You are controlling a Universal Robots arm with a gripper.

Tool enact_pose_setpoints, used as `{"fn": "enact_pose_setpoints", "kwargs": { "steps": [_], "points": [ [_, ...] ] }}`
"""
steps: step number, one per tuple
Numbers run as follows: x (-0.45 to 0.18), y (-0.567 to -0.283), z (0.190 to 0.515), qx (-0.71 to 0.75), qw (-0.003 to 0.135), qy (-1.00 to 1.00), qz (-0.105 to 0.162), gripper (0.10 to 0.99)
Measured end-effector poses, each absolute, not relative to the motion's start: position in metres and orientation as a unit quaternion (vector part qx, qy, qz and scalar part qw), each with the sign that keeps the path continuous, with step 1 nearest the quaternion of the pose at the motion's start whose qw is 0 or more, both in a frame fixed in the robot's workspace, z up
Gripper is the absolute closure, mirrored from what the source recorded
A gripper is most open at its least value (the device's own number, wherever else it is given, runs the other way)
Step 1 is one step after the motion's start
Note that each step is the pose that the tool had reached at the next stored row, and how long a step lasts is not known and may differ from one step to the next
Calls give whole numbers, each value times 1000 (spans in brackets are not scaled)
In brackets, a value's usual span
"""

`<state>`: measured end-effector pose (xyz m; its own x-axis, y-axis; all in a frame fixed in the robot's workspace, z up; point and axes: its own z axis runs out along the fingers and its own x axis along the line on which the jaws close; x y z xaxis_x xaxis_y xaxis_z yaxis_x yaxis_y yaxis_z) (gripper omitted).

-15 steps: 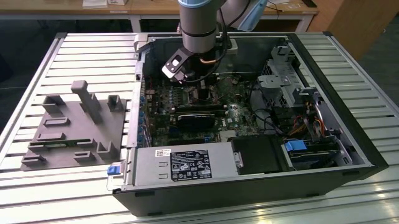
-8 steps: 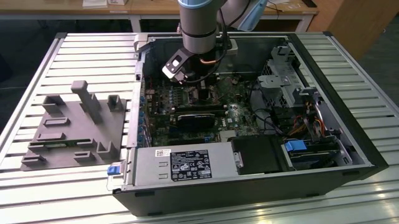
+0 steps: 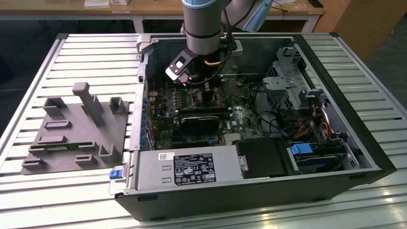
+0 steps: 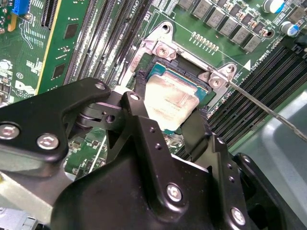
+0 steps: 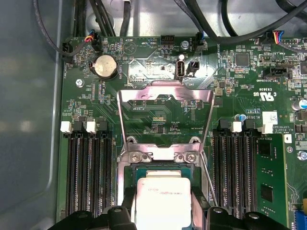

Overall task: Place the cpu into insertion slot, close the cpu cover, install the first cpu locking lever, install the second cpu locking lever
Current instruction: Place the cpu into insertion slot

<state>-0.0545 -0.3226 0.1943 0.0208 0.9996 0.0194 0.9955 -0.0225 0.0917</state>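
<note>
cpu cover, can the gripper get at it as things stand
Probably not yet. The gripper has its jaws shut on the cpu at the insertion slot, so it is occupied. The cpu cover stands flipped open past the slot with nothing over it, so the path looks free.

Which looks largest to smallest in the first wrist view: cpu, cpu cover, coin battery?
1. cpu cover
2. cpu, cut off at the picture's edge
3. coin battery
</note>
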Motion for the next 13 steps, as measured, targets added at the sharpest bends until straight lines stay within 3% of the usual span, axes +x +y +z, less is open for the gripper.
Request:
{"fn": "enact_pose_setpoints", "kwargs": {
  "steps": [2,13],
  "points": [
    [-54,-323,194,714,26,699,39,475],
    [-54,-323,197,714,26,699,39,475]
  ]
}}
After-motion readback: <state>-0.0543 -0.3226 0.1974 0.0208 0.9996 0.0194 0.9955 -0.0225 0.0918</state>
